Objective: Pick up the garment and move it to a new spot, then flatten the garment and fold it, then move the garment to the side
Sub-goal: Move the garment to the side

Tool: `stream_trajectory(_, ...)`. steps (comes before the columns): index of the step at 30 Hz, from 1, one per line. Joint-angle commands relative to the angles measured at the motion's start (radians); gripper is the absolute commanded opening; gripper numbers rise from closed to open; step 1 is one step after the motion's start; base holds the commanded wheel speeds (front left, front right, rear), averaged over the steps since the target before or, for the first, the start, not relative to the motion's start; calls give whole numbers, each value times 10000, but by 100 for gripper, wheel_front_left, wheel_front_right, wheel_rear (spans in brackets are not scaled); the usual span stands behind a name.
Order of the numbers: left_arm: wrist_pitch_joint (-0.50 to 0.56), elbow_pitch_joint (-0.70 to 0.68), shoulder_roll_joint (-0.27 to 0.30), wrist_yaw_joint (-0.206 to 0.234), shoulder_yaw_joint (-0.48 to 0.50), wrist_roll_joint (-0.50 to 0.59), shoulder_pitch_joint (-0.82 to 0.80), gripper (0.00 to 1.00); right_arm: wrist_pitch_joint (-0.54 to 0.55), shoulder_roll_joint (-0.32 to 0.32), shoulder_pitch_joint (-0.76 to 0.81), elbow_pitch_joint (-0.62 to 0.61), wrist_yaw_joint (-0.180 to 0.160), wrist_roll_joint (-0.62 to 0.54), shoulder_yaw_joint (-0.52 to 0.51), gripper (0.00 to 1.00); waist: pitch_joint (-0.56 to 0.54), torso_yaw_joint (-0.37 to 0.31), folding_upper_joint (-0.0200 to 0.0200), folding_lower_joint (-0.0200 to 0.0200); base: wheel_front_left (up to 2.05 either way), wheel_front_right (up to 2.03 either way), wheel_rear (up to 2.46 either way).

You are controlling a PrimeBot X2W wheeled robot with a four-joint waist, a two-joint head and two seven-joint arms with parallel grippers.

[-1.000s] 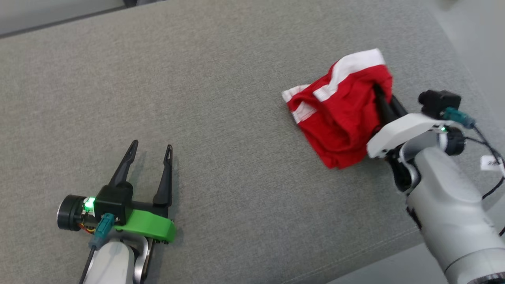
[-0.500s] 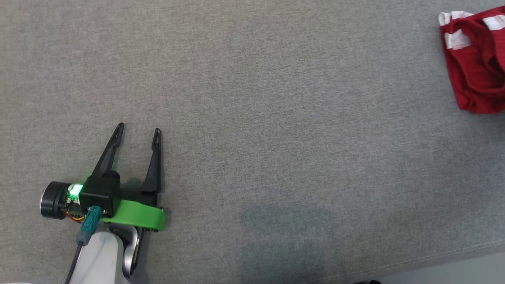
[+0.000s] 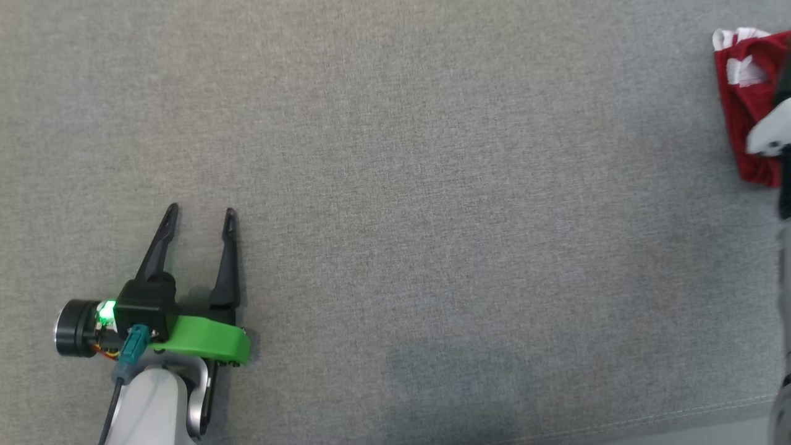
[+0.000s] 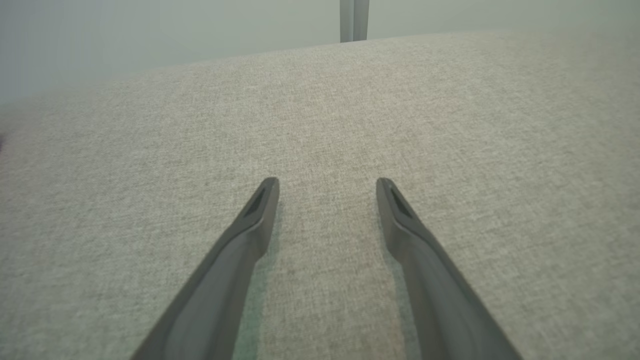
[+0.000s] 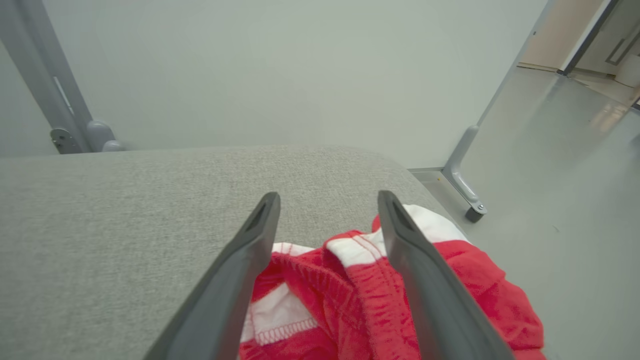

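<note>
Garment [image 5: 350,295] lies bunched on the worktop [image 3: 432,185]. Right gripper [image 5: 328,198] is spread just above the garment, gripping nothing. Left gripper [image 3: 199,213], also spread, rests well apart from the garment, probably awaiting flattening.

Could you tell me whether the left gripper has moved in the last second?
Yes, it has moved. The whole head view has shifted, so the camera moved; the left gripper hangs open over plain grey cushion.

Garment [image 5: 350,300] red, white bands, red stitching; surface [image 3: 395,185] grey, woven fleck.
</note>
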Motion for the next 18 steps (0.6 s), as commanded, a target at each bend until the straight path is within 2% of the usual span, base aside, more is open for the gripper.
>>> stream_trajectory(1, 17, 104, -36, 98, 117, -57, 158, 100, -27, 232, 439, -419, -13, 249, 401, 100, -548, -31, 97, -1, 0, 0, 0)
stream_trajectory(6, 16, 398, -163, 189, 374, -273, 407, 100, -27, 1098, 1827, -1884, -14, 1134, 1803, 100, -1465, 52, 97, -1, 0, 0, 0)
stream_trajectory(8, 16, 504, -234, 198, 418, -322, 541, 100, -27, 1256, 2417, -2317, -17, 1454, 2351, 100, -1823, 97, 97, -1, 0, 0, 0)
stream_trajectory(13, 14, 800, -353, 261, 672, -480, 895, 100, -27, 1690, 3764, -2874, -14, 2112, 3021, 100, -2644, 219, 97, -1, 0, 0, 0)
stream_trajectory(18, 13, 1105, -401, 196, 713, -457, 1212, 100, -27, 2044, 4952, -3130, -14, 2297, 3430, 100, -3314, 378, 97, -1, 0, 0, 0)
